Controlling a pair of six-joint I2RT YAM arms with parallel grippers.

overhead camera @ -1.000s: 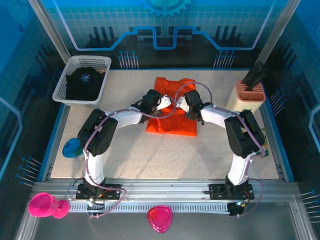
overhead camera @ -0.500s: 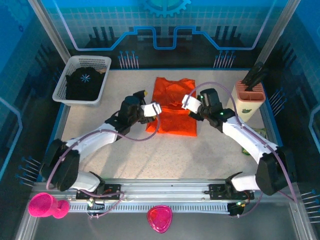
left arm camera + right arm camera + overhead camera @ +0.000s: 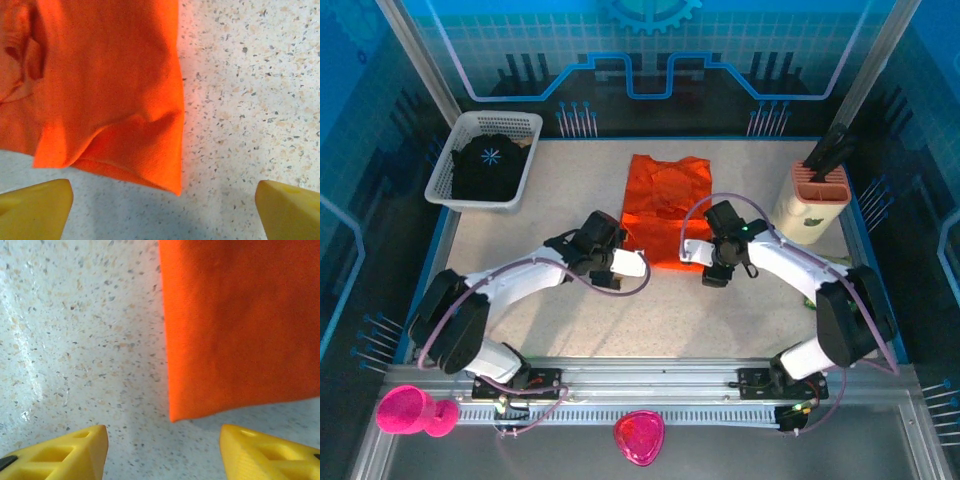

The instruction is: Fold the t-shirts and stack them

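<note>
The orange t-shirt (image 3: 665,210) lies flat and folded at the middle back of the table. My left gripper (image 3: 626,265) hovers just off its near-left corner, open. In the left wrist view that corner (image 3: 150,165) points down between my yellow fingertips (image 3: 35,210), and my left gripper (image 3: 162,215) holds nothing. My right gripper (image 3: 697,252) stands open at the near-right corner. In the right wrist view the shirt's corner (image 3: 200,400) sits just beyond my right gripper (image 3: 162,455), apart from it. The black t-shirt (image 3: 490,168) with a pale starburst lies in the basket.
The white mesh basket (image 3: 455,170) stands at the back left. A pale slotted holder (image 3: 812,198) with dark tools stands at the back right. Pink objects (image 3: 415,410) (image 3: 638,437) lie on the front rail. Speckled tabletop (image 3: 650,310) stretches in front of the shirt.
Both grippers have come back from the shirt's middle to its near corners. The right jaws have spread wider. The orange shirt lies released on the table.
</note>
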